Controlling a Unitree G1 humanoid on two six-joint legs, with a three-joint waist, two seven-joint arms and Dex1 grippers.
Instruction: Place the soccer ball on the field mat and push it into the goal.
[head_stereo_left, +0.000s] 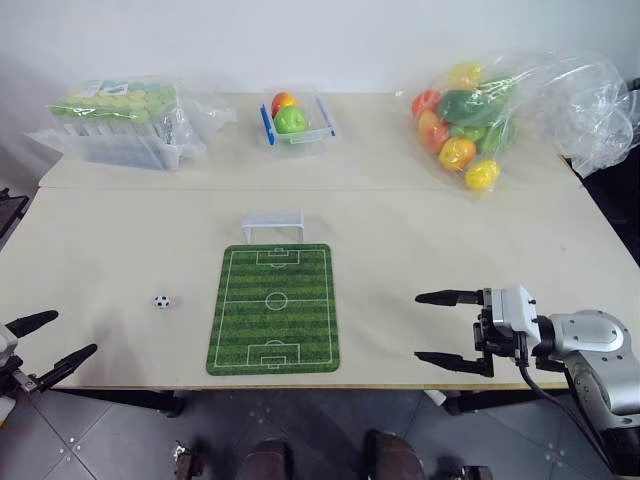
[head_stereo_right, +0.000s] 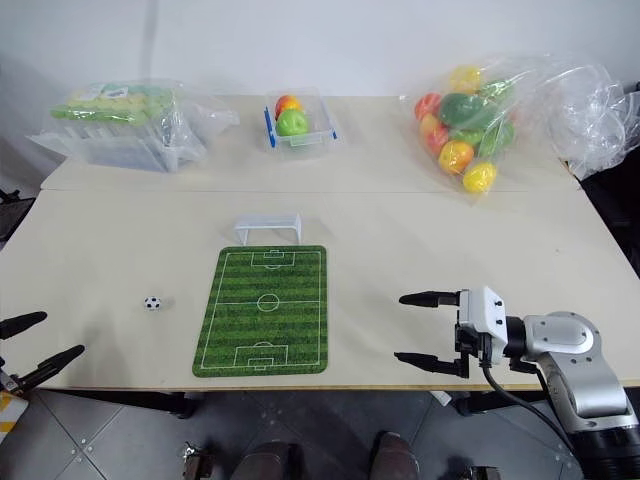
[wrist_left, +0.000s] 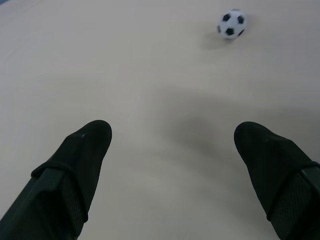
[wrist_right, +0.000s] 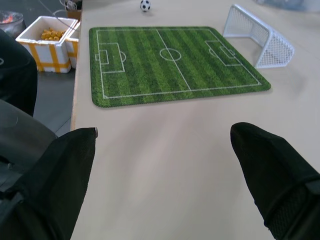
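Note:
The tiny black-and-white soccer ball rests on the bare table, a short way left of the field mat. The green striped mat lies flat near the table's front edge. The small white goal stands just beyond the mat's far short edge, its mouth facing the mat. My left gripper hovers open and empty at the table's front left corner, left of the ball and pointing toward it. My right gripper stands open and empty to the right of the mat, pointing left at it.
A blue-rimmed clear box of toy fruit stands at the back centre. A plastic bag of toy fruits lies back right, with an empty bag beside it. A wrapped clear package sits back left.

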